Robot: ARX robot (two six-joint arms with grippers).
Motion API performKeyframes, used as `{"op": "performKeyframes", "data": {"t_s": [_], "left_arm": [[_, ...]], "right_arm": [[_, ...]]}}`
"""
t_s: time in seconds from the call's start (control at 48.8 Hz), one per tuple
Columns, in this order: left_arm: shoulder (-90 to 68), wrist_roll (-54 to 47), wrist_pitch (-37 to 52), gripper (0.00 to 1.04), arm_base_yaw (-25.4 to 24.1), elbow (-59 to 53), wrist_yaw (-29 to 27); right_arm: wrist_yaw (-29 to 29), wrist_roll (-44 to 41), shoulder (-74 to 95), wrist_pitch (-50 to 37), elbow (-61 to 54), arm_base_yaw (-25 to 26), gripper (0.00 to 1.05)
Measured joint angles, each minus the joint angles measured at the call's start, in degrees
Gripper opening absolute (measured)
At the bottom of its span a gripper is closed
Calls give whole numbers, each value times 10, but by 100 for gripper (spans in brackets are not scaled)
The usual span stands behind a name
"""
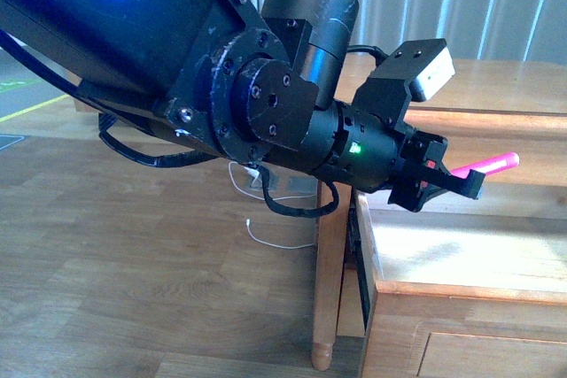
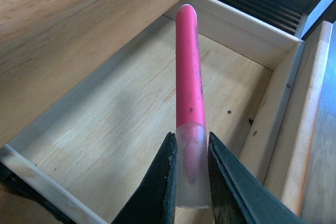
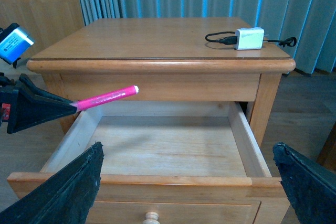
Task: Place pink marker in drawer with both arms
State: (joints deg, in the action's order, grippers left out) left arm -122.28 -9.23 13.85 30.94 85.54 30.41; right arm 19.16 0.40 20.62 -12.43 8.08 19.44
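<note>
- Two sets of fingers here: my left fingers (image 2: 157, 192) carry the pink marker (image 2: 189, 66), my right fingers (image 3: 63, 192) carry nothing.
- Step in hand, as I read it: drop the marker into the open drawer (image 3: 239, 135).
- Marker position: gripped by its pale end, pink body sticking out past my tips. It hangs above the bare drawer floor, toward the left wall and just below the cabinet top (image 3: 157, 40) overhang.
- To do it well:
  - go lower before letting go, so the marker doesn't bounce
  - shift toward the middle of the drawer, clear of the left wall and the overhang
  - bring the marker closer to level, since a tip-first drop could kick it out
  - part the fingers only slightly; it's a cylinder and will likely roll, though the drawer walls should catch it
- Left fingers: nearly closed, clamped on both sides of the pale end, no gap visible.
- Right fingers: spread wide with nothing between them, in front of the drawer front and above the knob (image 3: 151, 216). Can't tell if they touch the wood.
- Charger box (image 3: 249, 38) and its cable sit on the cabinet top, well apart from my path.
</note>
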Motion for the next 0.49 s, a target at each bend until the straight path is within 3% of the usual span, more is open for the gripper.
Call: {"op": "performKeyframes", "data": {"t_s": [0.164, 0.348, 0.492], "left_arm": [[-8, 2, -7, 15, 5, 15, -9], [-8, 6, 5, 44, 5, 15, -23], [4, 23, 31, 68, 3, -1, -83]], "right_arm": [[0, 0, 0, 0, 0, 0, 96], [0, 0, 0, 0, 0, 0, 96], [0, 0, 0, 0, 0, 0, 96]]}}
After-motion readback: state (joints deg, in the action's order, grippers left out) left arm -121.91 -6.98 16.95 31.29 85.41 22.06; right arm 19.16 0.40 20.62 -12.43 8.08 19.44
